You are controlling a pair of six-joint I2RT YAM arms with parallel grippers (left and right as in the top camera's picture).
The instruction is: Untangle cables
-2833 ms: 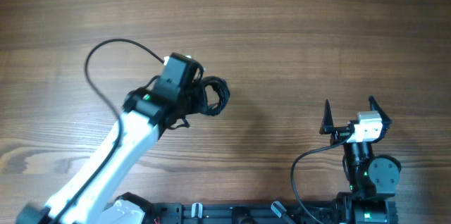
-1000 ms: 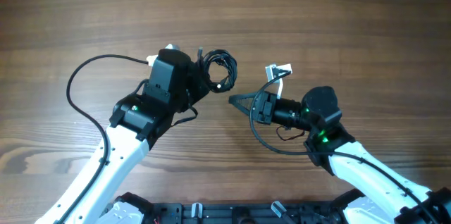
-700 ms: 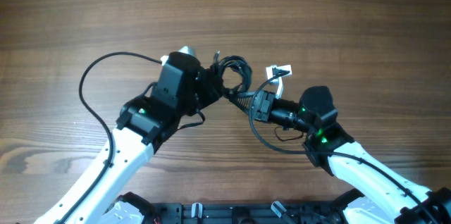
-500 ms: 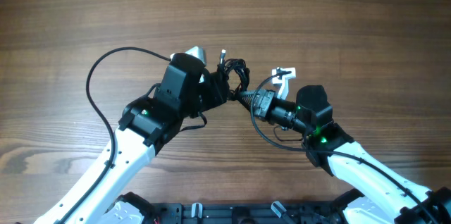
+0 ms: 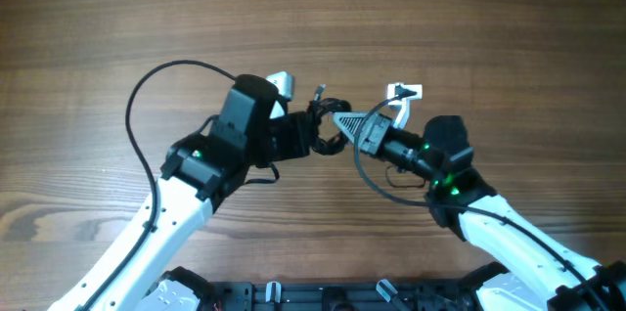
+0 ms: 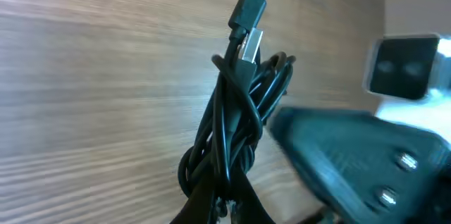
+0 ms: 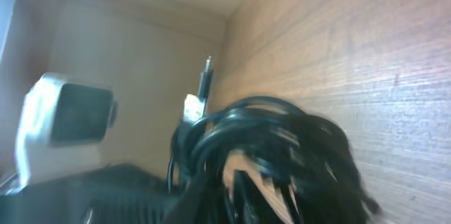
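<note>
The cables are a small knotted black bundle held off the wooden table between the two arms. My left gripper comes in from the left and is shut on the bundle's lower end. In the left wrist view its fingers pinch the cables, and two plug ends stick up. My right gripper comes in from the right with its tips pushed into the bundle. In the blurred right wrist view its jaws stand slightly apart among the cables, open.
The left arm's thick black wire loops out over the table at the left. The right arm's wire curls below its wrist. Bare wooden table lies beyond both grippers.
The left gripper has carried the bundle a little right and up. The right gripper has moved left into the bundle, and its jaws have mostly closed.
</note>
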